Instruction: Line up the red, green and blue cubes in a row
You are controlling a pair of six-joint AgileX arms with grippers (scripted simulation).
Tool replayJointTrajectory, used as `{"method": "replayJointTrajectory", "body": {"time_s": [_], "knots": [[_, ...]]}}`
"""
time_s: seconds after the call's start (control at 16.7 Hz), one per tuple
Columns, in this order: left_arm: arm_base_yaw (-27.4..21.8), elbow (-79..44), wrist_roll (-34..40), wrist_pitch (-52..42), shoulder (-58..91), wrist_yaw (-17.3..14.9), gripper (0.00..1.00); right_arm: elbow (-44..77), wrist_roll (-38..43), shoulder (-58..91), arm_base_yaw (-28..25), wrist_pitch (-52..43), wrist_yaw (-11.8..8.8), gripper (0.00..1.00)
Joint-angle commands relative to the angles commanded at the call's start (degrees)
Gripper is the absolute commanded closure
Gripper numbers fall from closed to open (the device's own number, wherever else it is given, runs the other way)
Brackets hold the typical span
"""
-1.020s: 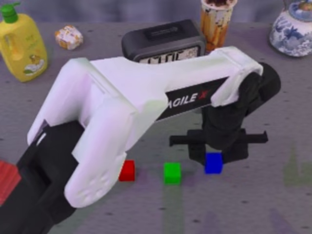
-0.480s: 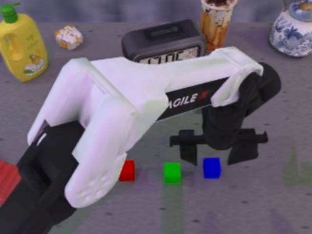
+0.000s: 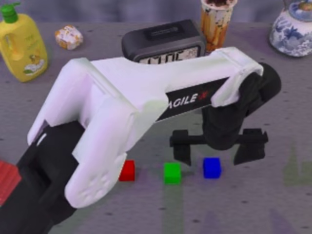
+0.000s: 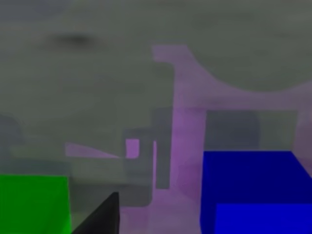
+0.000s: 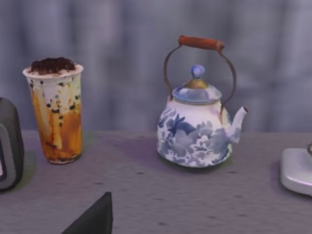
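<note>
The red cube [image 3: 127, 170], green cube [image 3: 172, 172] and blue cube [image 3: 212, 167] sit in a row on the table near its front, evenly spaced. My left arm reaches across from the lower left. Its left gripper [image 3: 216, 152] hangs open just behind and above the blue cube, the fingers spread wider than the cube and clear of it. The left wrist view shows the blue cube [image 4: 256, 195] close up, the green cube [image 4: 34, 204] and one dark fingertip [image 4: 105, 217]. The right arm is out of the top view; one of its fingertips [image 5: 95, 219] shows over bare table.
Along the back stand a yellow bottle [image 3: 22, 44], a small wrapped bun [image 3: 68, 37], a dark clock [image 3: 163, 41], a drink cup [image 3: 217, 22] and a blue-and-white teapot [image 3: 292, 29]. A red stapler [image 3: 7, 180] lies at the left edge.
The left gripper was shut on the blue cube; it has let go and opened wide. The blue cube now rests on the table in line with the others.
</note>
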State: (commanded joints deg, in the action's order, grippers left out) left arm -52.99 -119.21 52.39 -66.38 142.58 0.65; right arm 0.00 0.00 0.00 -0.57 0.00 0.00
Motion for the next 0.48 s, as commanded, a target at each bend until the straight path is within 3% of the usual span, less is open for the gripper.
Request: {"method": "replayJointTrajectory", "body": {"time_s": [0.24,0.48], "knots": [[0.3,-2.4,0.2,-2.4,0.1,0.1,0.0,0.0,0.0,0.0,0.0,0.0,0.0,0.0],[0.9,-10.7,0.4,-11.6,-0.4,0.0,0.0,0.0,0.0,0.0,0.0,0.0,0.0,0.0]]}}
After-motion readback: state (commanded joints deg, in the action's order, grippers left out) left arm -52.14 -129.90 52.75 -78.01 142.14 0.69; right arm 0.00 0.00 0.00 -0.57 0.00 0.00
